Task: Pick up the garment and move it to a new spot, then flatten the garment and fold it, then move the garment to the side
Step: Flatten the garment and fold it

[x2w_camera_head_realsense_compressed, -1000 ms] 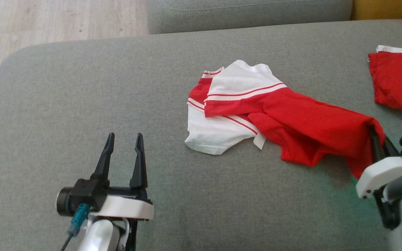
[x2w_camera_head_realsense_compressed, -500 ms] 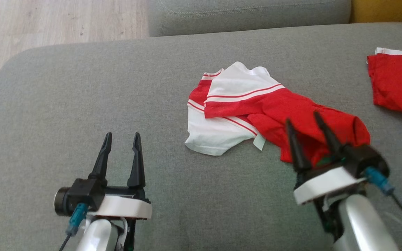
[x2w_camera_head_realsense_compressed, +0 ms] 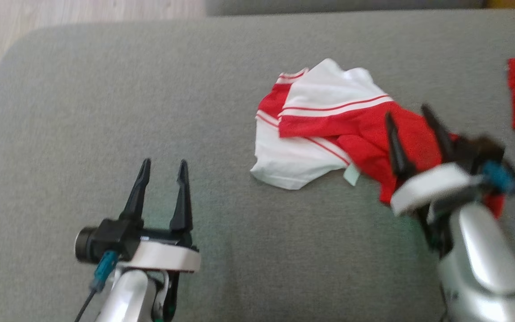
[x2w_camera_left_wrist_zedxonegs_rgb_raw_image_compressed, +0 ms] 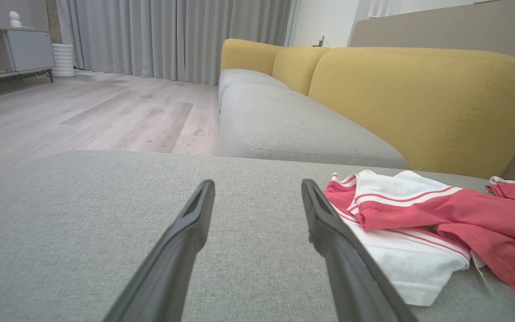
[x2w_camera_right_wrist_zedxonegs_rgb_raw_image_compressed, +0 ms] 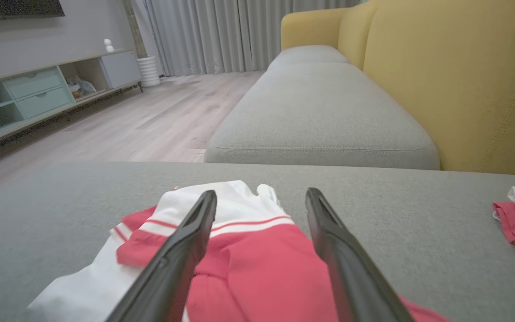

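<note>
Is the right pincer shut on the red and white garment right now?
No, in the right wrist view the right pincer is open, its two fingers spread wide over the garment and pinching none of it.

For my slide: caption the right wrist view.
Open right gripper poised over crumpled red-and-white garment on grey fabric sofa cushion.

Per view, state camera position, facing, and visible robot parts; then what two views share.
Head view: on the head, looking down at cushion and garment; left jaws and right jaws, open.
Left wrist view: low over the cushion, facing the sofa back; left jaws.
Right wrist view: above the garment, facing the sofa back; right jaws.
Shared: garment and sofa back in both wrist views.
</note>
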